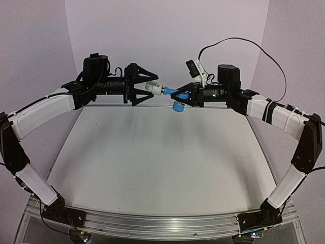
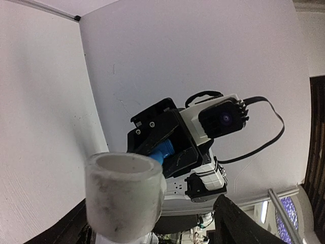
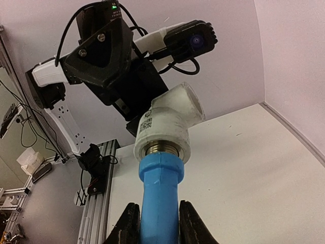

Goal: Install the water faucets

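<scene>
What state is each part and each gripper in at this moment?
blue tap: held in the air, clamped by the right gripper.
white fitting: seated on the blue tap's metal end, in the air.
right gripper: shut on the blue tap.
left gripper: open, fingers on either side of the white fitting, not clamped.

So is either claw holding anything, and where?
The right claw pinches the blue tap by its body, white fitting on its end. The left claw is open around that fitting.
</scene>
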You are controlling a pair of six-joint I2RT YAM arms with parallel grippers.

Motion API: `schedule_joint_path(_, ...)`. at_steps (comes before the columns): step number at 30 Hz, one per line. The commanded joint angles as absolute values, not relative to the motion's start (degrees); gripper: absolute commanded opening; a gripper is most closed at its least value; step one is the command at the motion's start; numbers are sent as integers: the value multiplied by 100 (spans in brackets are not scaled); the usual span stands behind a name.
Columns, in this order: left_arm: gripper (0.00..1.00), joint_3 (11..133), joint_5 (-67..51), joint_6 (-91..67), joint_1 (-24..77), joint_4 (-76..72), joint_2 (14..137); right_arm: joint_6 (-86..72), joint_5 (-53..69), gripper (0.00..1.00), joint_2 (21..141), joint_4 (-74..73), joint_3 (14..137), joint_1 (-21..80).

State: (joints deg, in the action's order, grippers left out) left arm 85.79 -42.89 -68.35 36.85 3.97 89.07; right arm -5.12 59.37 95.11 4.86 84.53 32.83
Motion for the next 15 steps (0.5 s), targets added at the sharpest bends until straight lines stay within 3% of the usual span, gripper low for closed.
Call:
schedule_joint_path(1, 76, 8895, -4705, -6356, 3770, 24, 9077, -600, 6075, 0, 9353, 756, 8810, 3346)
schedule_joint_path(3, 73, 8850, -4667, -6183, 3771, 26, 9075, -622, 6077, 0, 9381, 749, 8834, 3363)
schedule_joint_path(9, 40, 8847, -4618, -5246, 3735, 26, 9148, -819, 5919, 0, 9484, 728, 8876, 3384)
schedule_joint_path(15, 4, 8566, -4606, -1583, 3691, 25, 8780, -1849, 4752, 0, 9524, 676, 8798, 3452)
